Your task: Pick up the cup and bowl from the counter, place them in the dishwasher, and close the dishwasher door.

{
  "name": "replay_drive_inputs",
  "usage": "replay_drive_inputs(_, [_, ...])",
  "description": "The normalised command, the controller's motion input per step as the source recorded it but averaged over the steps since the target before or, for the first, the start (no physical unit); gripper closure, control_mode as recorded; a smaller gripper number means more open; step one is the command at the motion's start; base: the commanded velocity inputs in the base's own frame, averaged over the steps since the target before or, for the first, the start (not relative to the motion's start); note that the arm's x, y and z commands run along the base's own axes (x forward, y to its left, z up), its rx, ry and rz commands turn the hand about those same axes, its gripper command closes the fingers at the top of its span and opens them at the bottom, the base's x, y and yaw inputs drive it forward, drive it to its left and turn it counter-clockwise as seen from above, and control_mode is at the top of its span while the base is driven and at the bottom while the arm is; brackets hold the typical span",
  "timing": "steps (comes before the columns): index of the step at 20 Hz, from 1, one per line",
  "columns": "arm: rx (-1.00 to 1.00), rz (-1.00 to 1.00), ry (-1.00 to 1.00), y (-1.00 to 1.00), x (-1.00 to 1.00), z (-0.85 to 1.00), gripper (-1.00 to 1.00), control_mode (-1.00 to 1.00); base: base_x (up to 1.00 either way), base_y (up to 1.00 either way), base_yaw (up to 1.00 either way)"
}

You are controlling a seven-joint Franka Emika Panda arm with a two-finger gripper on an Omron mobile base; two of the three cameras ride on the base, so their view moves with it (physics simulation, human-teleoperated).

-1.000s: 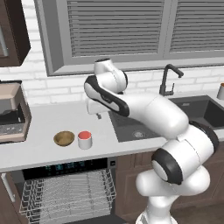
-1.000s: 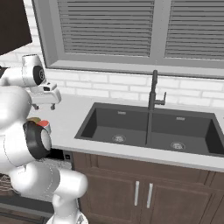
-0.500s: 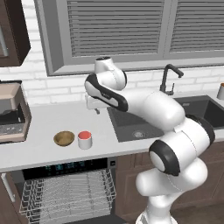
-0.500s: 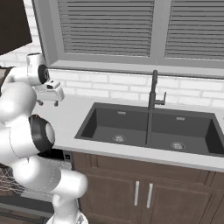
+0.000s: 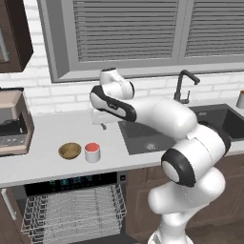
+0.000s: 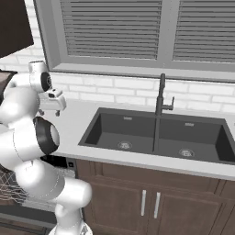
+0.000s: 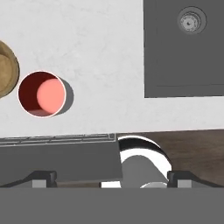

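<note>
The cup (image 5: pixel 92 151), white with a red top, stands on the pale counter (image 5: pixel 47 167) just right of the golden-brown bowl (image 5: pixel 70 150). My gripper (image 5: pixel 101 120) hangs open above the counter, behind and a little right of the cup, holding nothing. Looking down in the hand view, the cup (image 7: pixel 41 94) shows its red inside at the left, the bowl (image 7: pixel 6 70) is cut by the left edge, and my fingertips (image 7: pixel 43 177) stand wide apart. The dishwasher (image 5: pixel 71 183) sits open under the counter with its white rack (image 5: pixel 71 209) pulled out. Its door is lowered and mostly hidden.
A dark double sink (image 5: pixel 157 136) with a black faucet (image 5: pixel 183 86) lies right of the gripper. A coffee machine (image 5: pixel 14 124) stands at the counter's left end. Brown cabinets (image 6: pixel 151 206) run below the sink (image 6: pixel 151 133).
The hand has shifted a little to the left over the counter, and the upper arm links have swung round with it. Cup and bowl have not moved.
</note>
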Motion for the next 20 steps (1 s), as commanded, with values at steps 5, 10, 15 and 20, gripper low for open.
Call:
replay_drive_inputs(5, [0.01,0.00,0.16,0.26,-0.02,-0.60,-1.00,-1.00,0.00,0.00,0.00])
replay_drive_inputs(10, [0.07,0.05,0.15,0.24,0.19,-0.55,-1.00,-1.00,0.00,0.00,0.00])
replay_drive_inputs(15, [0.04,0.03,0.00,0.11,0.47,-0.18,-1.00,-1.00,0.00,0.00,0.00])
replay_drive_inputs(20, [-0.01,0.00,0.01,0.09,0.16,0.00,-1.00,-1.00,0.00,0.00,0.00])
